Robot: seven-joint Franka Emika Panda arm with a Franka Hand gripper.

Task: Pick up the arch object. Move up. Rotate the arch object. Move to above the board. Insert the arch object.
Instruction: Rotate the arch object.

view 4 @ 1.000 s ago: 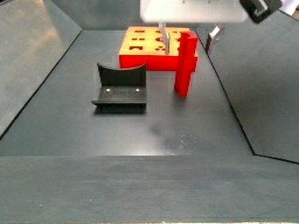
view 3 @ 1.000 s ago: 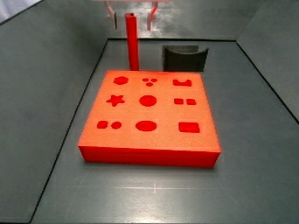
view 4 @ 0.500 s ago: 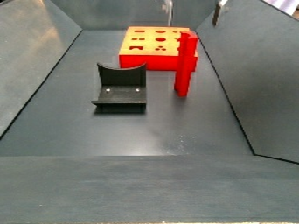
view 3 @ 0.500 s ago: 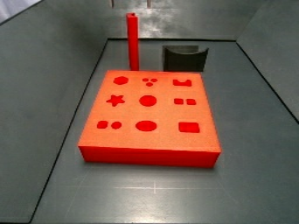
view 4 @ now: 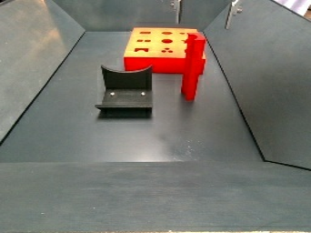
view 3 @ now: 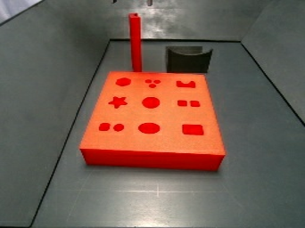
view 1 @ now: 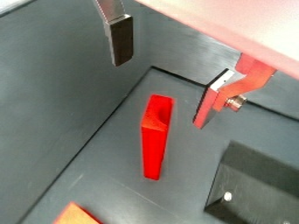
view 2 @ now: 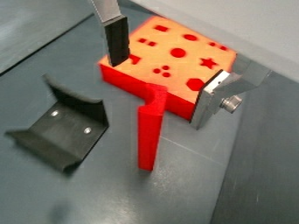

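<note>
The arch object [view 3: 136, 41] stands upright on the tabletop [view 3: 143, 200] just beyond the board [view 3: 152, 116]. The gripper [view 2: 163, 59] hangs above the red bar, jaws spread wide and empty. Standing so tall and slim, the bar would likely topple if a descending finger clipped its top. Both wrist views show the fingers [view 1: 121, 39]; the side views catch only their tips.

A bright red bar [view 2: 149, 125] stands on the dark grey floor [view 4: 158, 136] beside an orange-red board [view 3: 152, 117] and a dark grey bracket [view 4: 125, 90], under the gripper [view 2: 163, 68] with silver, dark-padded fingers [view 2: 115, 42].
</note>
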